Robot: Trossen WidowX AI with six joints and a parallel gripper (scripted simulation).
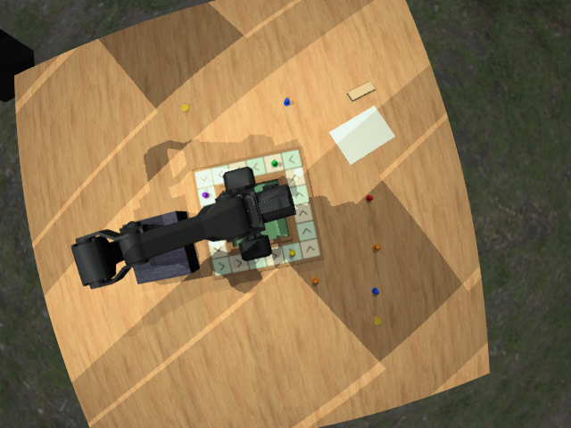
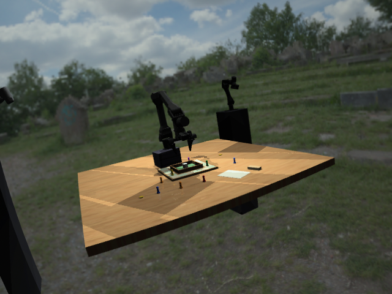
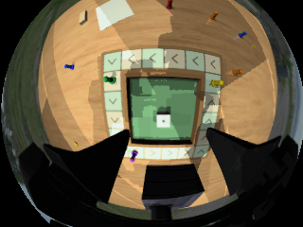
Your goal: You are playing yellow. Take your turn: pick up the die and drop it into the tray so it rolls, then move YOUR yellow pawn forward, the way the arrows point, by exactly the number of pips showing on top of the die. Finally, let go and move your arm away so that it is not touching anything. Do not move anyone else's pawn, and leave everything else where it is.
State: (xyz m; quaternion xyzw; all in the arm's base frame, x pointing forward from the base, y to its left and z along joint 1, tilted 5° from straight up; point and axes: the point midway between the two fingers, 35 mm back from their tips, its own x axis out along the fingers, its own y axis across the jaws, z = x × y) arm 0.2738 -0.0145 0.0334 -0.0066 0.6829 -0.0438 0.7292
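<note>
Materials and finish, table and board

Table (image 1: 285, 349): light wood, visible grain, matt, paler stripes of sunlight. Arm (image 1: 184, 230) and gripper (image 3: 166, 142): black, matt plastic look, faint sheen. Tray (image 3: 134, 85): brown wood-like rim, green felt-like matt floor. Die (image 3: 163, 119): white, smooth. Pawns such as yellow pawn (image 1: 292, 252): glossy. Card (image 1: 362, 134): pale, flat, paper-like

The black arm (image 1: 184, 230) reaches over the board (image 1: 302, 216) on the worktop (image 1: 277, 345). A yellow pawn (image 1: 292, 252) stands on the board's lower row.
</note>
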